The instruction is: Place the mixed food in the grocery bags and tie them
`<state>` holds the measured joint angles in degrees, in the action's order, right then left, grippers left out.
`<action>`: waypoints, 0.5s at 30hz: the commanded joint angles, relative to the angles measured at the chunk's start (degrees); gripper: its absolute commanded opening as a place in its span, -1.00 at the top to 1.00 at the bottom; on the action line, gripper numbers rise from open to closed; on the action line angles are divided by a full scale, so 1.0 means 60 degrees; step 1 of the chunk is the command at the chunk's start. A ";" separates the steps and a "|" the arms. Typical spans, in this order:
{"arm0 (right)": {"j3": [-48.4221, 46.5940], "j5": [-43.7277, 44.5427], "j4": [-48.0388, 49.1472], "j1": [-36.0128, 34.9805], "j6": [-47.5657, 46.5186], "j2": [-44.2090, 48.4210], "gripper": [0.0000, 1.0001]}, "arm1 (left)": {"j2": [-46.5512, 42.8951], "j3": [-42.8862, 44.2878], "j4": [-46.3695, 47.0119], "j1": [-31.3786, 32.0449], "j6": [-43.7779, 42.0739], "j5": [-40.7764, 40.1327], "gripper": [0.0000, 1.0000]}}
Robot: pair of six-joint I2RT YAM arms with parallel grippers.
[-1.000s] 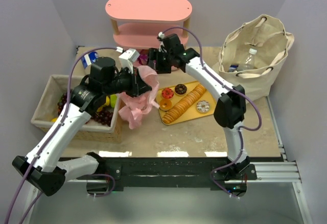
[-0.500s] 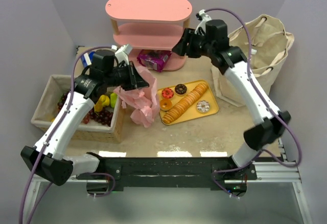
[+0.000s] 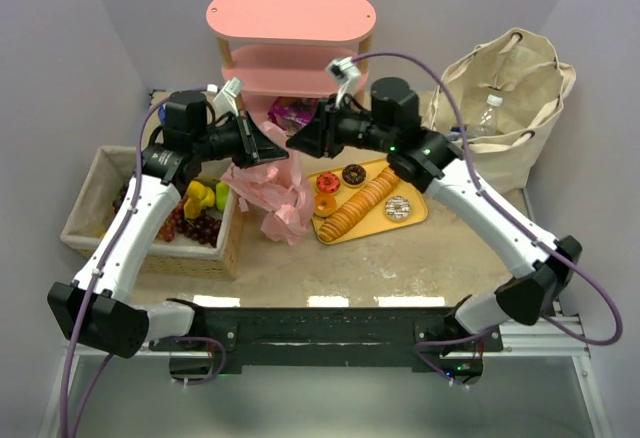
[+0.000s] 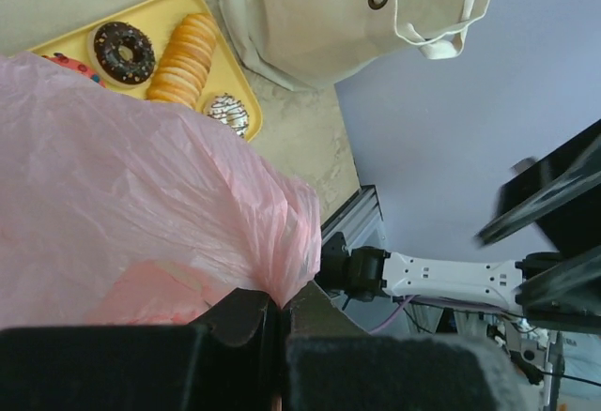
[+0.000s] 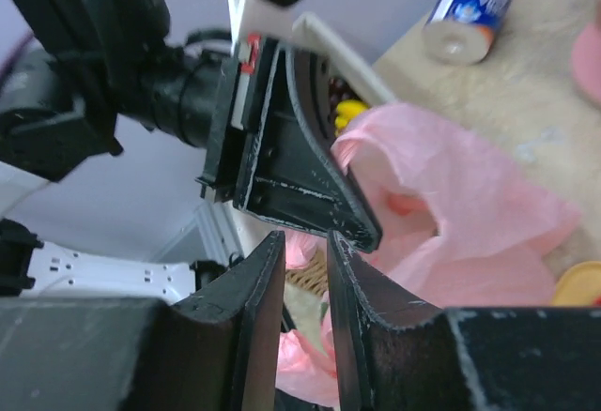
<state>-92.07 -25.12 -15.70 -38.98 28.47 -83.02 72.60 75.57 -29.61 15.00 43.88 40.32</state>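
Observation:
My left gripper [image 3: 268,147] [image 4: 280,304] is shut on a gathered edge of the crinkly pink plastic bag [image 3: 280,196] [image 4: 141,205], which hangs from it above the table. My right gripper [image 3: 299,142] [image 5: 305,242] points left, tip to tip with the left one. Its jaws stand a narrow gap apart with nothing between them, and the pink bag [image 5: 470,195] lies just beyond. The beige canvas bag [image 3: 512,76] [image 4: 319,17] stands open at the back right with a clear water bottle [image 3: 487,114] inside.
A yellow tray [image 3: 414,189] [image 4: 225,68] of donuts and a long bread loaf lies right of the pink bag. A woven basket [image 3: 90,198] with grapes [image 3: 196,226] sits at left. A pink shelf [image 3: 290,18] stands at the back, with a purple packet [image 3: 292,110] under it. A blue can [image 5: 467,12] lies nearby.
My right arm swung from the pink shelf back left to the left gripper's tip, and its jaws narrowed. The left gripper kept hold of the pink bag and shifted slightly.

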 commanded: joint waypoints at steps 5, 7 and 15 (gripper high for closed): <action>0.0125 0.0114 -0.0298 -0.0944 0.0396 -0.0957 0.53 | -0.0029 0.0193 0.0525 -0.0318 0.0304 0.0912 1.00; 0.0184 0.0174 -0.0298 -0.0974 0.0455 -0.0958 0.54 | -0.0029 0.0237 0.0496 -0.0391 0.0304 0.0942 1.00; 0.0127 0.1208 -0.0691 -0.1440 -0.0202 -0.0810 0.57 | -0.0059 0.0441 0.0437 -0.0640 0.0392 0.0898 1.00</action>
<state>-90.45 -23.49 -18.92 -45.28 29.80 -89.91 73.08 75.59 -28.32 12.03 44.51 43.53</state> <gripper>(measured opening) 0.227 0.016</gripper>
